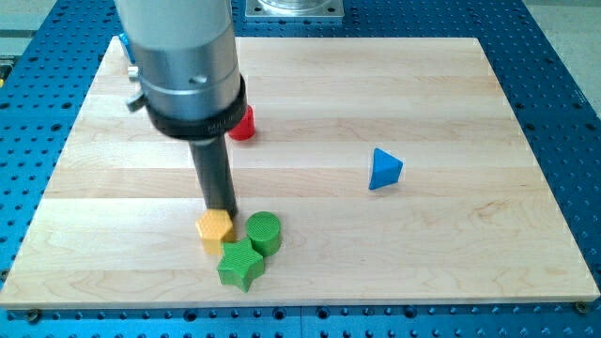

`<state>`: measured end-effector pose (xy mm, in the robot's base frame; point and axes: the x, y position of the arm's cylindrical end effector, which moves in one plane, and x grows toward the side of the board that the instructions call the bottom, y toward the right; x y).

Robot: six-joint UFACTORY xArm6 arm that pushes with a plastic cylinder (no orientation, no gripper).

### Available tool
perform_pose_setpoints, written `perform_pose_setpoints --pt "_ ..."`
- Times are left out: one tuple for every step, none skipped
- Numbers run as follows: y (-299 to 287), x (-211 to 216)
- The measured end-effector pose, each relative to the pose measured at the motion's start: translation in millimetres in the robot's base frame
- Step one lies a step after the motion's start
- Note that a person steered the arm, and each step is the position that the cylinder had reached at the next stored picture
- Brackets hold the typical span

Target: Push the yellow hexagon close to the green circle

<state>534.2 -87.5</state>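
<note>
Camera view looks down at a pale wooden worktop point(394, 84) set on a blue perforated base point(573, 113). The arm's grey cylinder with a black collar fills the view's upper left, and from it the straight dark rod point(216, 174) comes down to my tip point(223, 212). This arm carries no claw, so nothing is clenched or released; the rod simply stands with its end on the board.

My tip sits at the top edge of the yellow hexagon point(215, 230), touching it or very nearly so. The yellow hexagon lies toward the view's bottom left of centre. Just to its right is the green circle point(264, 232), with only a thin gap between the two. Below and between them lies the green star point(240, 264), pressed against the yellow hexagon's lower corner and close under the green circle, so the three form a tight cluster.

A red block point(243, 124) shows partly from behind the arm's collar at the view's upper left; its shape cannot be made out. A blue triangle point(384, 169) sits well apart toward the view's right.
</note>
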Motion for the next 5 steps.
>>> perform_pose_setpoints --pt "-14.5 0.4" --pt "-62.0 7.1" --pt "-70.7 33.6" --pt "-49.3 41.2" --pt "-23.6 41.2"
